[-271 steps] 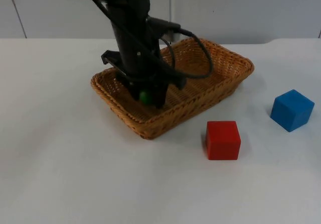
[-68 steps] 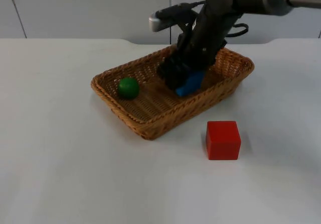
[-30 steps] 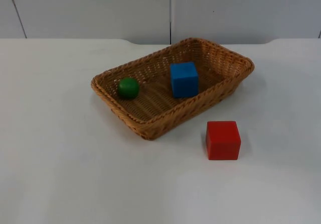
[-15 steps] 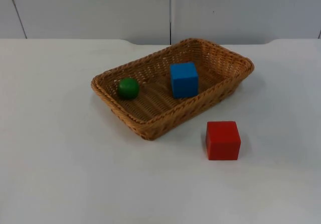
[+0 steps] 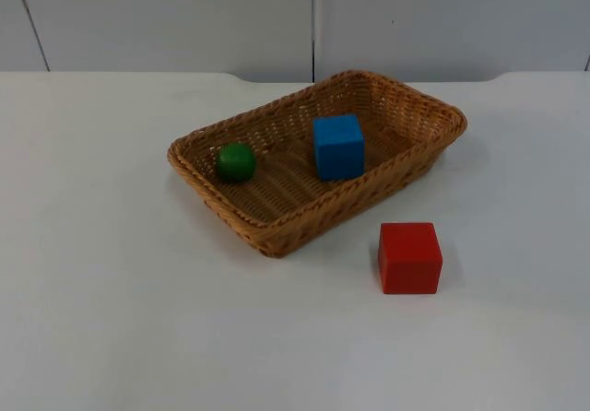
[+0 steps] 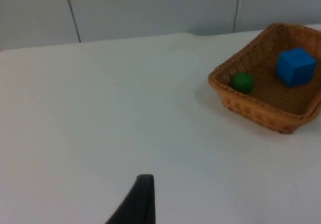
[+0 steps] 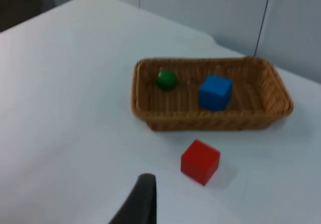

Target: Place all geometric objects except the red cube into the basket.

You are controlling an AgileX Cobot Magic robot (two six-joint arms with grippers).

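Since the earlier frames, both arms have pulled back from the basket [image 5: 277, 236]: the left one that hung over the green ball [image 5: 236, 161] is gone from the top view, and the right one that set down the blue cube [image 5: 337, 146] has lifted away too. You now have the ball near the basket's left end and the blue cube standing upright toward the middle, apart from each other, both on the woven floor. The red cube [image 5: 409, 257] sits on the white table [image 5: 111, 291] just beside the basket's front wall, not touching it — where it belongs.

The left gripper [image 6: 143, 196] waits well to the side of the basket; the right gripper [image 7: 144, 196] waits off the basket's long side, with the red cube between it and the basket. Of each you see one black fingertip, so you cannot tell how its fingers stand.

By my reading the sorting is done, so the main risk is needless motion. If you bring the right arm in low it could nudge the red cube against the basket wall, or you might pick it up by mistake. A knock on the rim could set the ball rolling.

Room is generous — open table at the front and sides of the basket, but the partition wall [image 5: 184, 15] stands close behind its back corner.
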